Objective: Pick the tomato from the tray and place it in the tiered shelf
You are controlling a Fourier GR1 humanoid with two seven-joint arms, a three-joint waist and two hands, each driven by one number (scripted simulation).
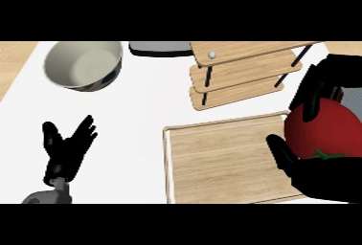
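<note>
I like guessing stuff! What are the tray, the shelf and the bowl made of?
The tray and the tiered shelf look like pale matte wood, with visible grain; the shelf's thin posts look like black metal. The bowl seems glazed ceramic, smooth and cream inside, though that is a guess.

The white counter (141, 115) carries a wooden tray (219, 158), a tiered shelf (244, 72) and a bowl (83, 64)

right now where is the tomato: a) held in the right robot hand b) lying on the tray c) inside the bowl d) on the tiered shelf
a: the right robot hand curls round the tomato, beside the tray.
</note>
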